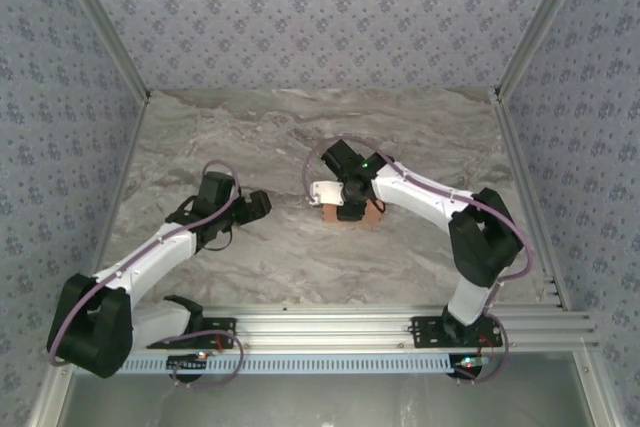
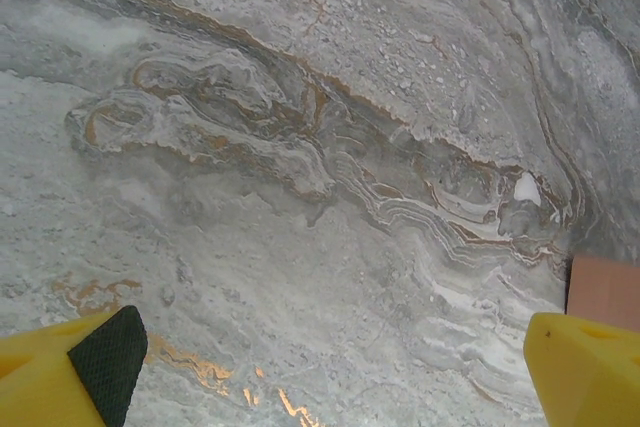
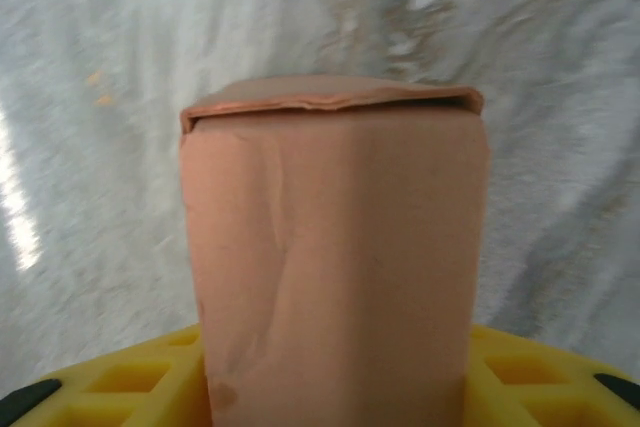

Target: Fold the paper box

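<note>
From above, the paper box (image 1: 373,213) sits near the middle of the marble desk (image 1: 250,127), mostly hidden under the right end effector (image 1: 350,205). In the right wrist view its top flap is closed, so the inside is not visible; the jaws are closing on it. The left end effector (image 2: 335,367) is wide open, empty.

One paper box (image 3: 335,247), two end effectors (image 1: 255,204) (image 1: 348,209), one table (image 1: 240,132)
</note>
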Robot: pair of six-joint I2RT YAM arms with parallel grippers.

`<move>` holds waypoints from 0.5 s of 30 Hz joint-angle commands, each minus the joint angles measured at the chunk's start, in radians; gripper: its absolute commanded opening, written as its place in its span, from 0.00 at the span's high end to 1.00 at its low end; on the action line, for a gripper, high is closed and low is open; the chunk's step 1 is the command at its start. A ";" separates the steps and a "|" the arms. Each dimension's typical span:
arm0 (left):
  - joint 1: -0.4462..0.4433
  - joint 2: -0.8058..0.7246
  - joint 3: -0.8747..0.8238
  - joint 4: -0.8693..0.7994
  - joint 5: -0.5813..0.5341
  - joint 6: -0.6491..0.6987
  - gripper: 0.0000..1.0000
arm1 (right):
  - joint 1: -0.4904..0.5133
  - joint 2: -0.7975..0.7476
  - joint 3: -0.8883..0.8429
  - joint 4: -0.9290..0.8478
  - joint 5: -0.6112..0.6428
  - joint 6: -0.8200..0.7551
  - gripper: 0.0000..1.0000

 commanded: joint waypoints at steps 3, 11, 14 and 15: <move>0.031 0.004 0.026 0.020 -0.010 -0.010 0.01 | 0.121 -0.049 -0.145 0.362 0.303 0.122 0.49; 0.114 -0.022 0.057 -0.034 -0.012 0.017 0.01 | 0.228 -0.032 -0.191 0.386 0.306 0.216 0.22; 0.123 -0.037 0.110 -0.090 -0.035 0.066 0.01 | 0.232 -0.121 -0.200 0.336 0.182 0.223 0.00; 0.121 -0.040 0.139 -0.120 -0.044 0.089 0.01 | 0.232 -0.166 -0.213 0.341 0.150 0.226 0.00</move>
